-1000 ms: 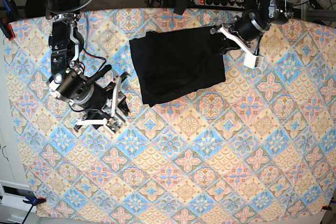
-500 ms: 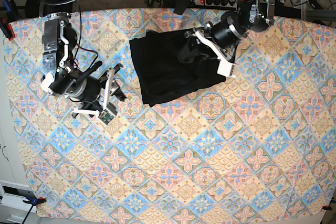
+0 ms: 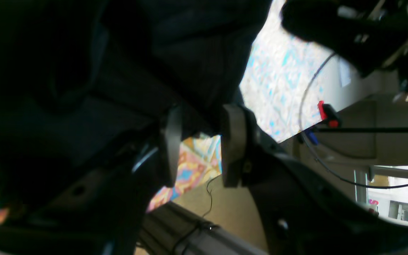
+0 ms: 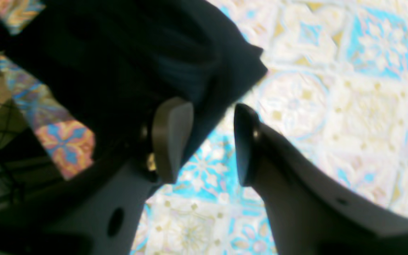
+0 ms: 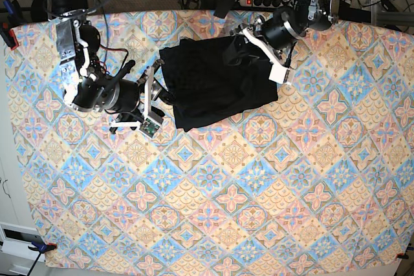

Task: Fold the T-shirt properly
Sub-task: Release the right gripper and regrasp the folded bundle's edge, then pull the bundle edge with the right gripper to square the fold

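Base view showed the patterned tablecloth (image 5: pixel 259 192) covering the whole table; on its upper middle lay the T-shirt (image 5: pixel 213 88) — black, folded into a rough block, edges uneven. The left gripper (image 5: pixel 249 46) hung over the shirt's top right part, its dark grey fingers parted; in the left wrist view its jaws stood apart with dark cloth (image 3: pixel 83 71) just beyond the pads and bright cloth showing between them, gripping nothing. The right gripper (image 5: pixel 155 92) sat at the shirt's left edge; in the right wrist view its fingers (image 4: pixel 172 134) were parted — the shirt's corner (image 4: pixel 232 67) lay near the tips, not pinched.
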`<state>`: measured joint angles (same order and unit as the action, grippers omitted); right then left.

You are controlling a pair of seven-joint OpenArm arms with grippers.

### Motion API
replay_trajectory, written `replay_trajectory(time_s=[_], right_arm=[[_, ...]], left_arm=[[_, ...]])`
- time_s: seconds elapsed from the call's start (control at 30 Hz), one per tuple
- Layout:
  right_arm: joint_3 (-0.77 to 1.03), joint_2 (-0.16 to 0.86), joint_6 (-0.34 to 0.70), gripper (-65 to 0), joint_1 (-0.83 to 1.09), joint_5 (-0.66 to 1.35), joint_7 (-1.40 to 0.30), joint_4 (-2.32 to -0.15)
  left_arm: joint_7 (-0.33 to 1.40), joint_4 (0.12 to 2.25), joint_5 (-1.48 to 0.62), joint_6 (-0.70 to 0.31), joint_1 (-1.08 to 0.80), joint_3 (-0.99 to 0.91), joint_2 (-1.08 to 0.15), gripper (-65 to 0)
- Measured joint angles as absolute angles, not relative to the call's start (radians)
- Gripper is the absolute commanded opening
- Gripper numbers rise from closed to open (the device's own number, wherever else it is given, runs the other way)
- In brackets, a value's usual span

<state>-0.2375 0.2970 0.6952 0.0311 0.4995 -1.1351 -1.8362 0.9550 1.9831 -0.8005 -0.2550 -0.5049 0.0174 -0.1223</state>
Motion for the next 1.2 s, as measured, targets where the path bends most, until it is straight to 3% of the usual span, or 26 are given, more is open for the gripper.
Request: replay_trajectory(time_s=[0.43,0.63,1.1,1.2], right_arm=[[-0.238,0.262,0.696,-40.0,0.031,0.507,-1.135,-1.744],[-0.240,0.245,0.696,-34.3,0.029,0.506,-1.133,-1.745],[-0.271,0.239,0.695,-34.4,0.031,0.636,-1.135,-1.747],[-0.316,0.235,0.695,-38.0,0.031,0.639,-1.134,-1.747]], left_arm=[[0.961,1.983,-0.802,-0.258,-0.508,-0.096,-0.225,-45.9],[0.959,1.983,-0.802,-0.257,-0.508,-0.101,-0.267,-45.9],[0.957,1.945,-0.802,-0.259,-0.505,-0.113,-0.274,-45.9],[0.958,1.945,-0.802,-0.260,-0.504,-0.120,-0.274,-45.9]])
